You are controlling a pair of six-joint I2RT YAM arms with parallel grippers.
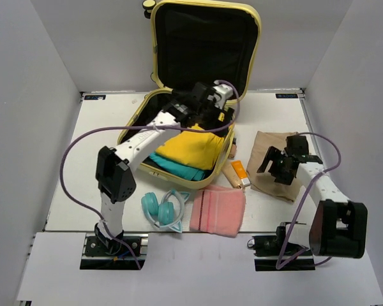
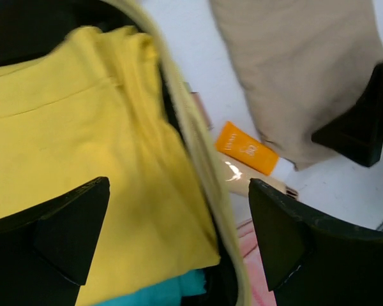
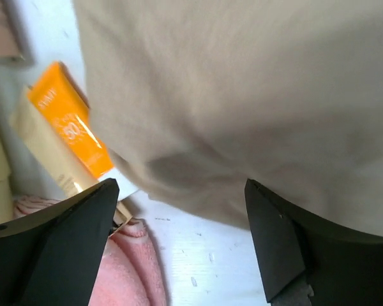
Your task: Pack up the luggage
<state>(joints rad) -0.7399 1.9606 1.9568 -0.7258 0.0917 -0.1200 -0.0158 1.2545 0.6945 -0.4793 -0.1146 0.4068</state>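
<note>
The pale yellow luggage (image 1: 246, 38) lies open at the table's back, lid upright, black lining showing. A yellow folded garment (image 1: 191, 148) lies in it on a teal garment (image 1: 179, 167); both show in the left wrist view, yellow garment (image 2: 70, 140), teal garment (image 2: 159, 293). My left gripper (image 1: 218, 107) is open and empty above the yellow garment near the luggage's right rim (image 2: 204, 159). My right gripper (image 1: 276, 162) is open and empty over a beige folded cloth (image 1: 268, 159), also in the right wrist view (image 3: 242, 95).
An orange tube (image 1: 240, 172) and a cream tube (image 1: 231, 177) lie between the luggage and the beige cloth. A pink towel (image 1: 218, 209) and teal headphones (image 1: 161, 209) lie at the front. Grey walls enclose the white table (image 1: 268, 115).
</note>
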